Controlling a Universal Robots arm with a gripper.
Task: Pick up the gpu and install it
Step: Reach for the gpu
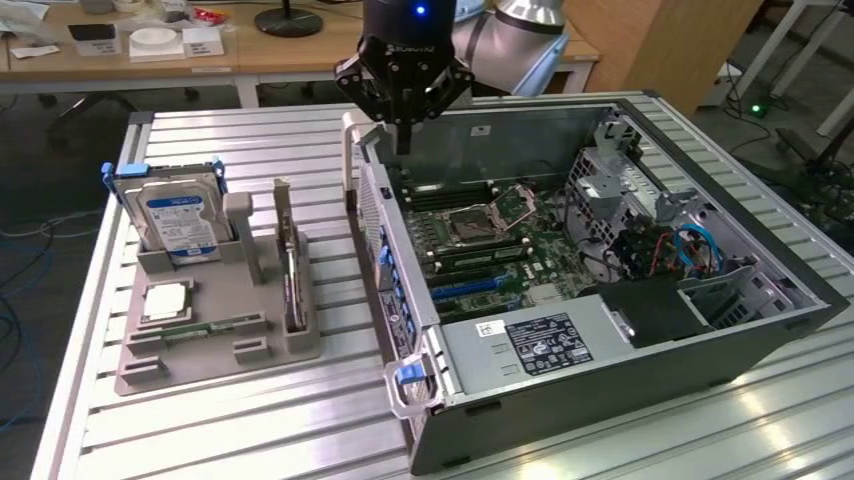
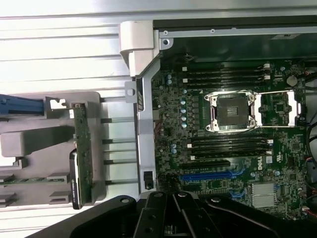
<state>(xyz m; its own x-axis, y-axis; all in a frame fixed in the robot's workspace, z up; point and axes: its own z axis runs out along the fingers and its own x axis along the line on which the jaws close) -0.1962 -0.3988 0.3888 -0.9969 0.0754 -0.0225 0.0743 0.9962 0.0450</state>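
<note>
Here's the gripper (image 1: 400, 143), hanging over the left side of the open computer case (image 1: 627, 360). Its fingers look pressed together with nothing between them, so the grab is not yet made. The gpu (image 1: 286, 255) stands on edge in a slot of the grey holder (image 1: 200, 360) out on the worktop (image 1: 267, 430), well apart from the gripper. The hard drive (image 1: 174, 215) is upright near it in the same holder. From the wrist camera the gpu (image 2: 81, 153) shows as a thin green edge, and that's the worry. A card that thin leaves little room for error, so fingers arriving off-centre could tip it in its slot or clip the holder's wall instead. A pinch too near one end would likely let it swing. Inside the case, the blue slot (image 2: 208, 176) lies near the memory slots and the open processor socket (image 2: 233, 111). A tilted card could, I'd judge, scrape the motherboard (image 1: 487, 240) or catch the case's edge.
</note>
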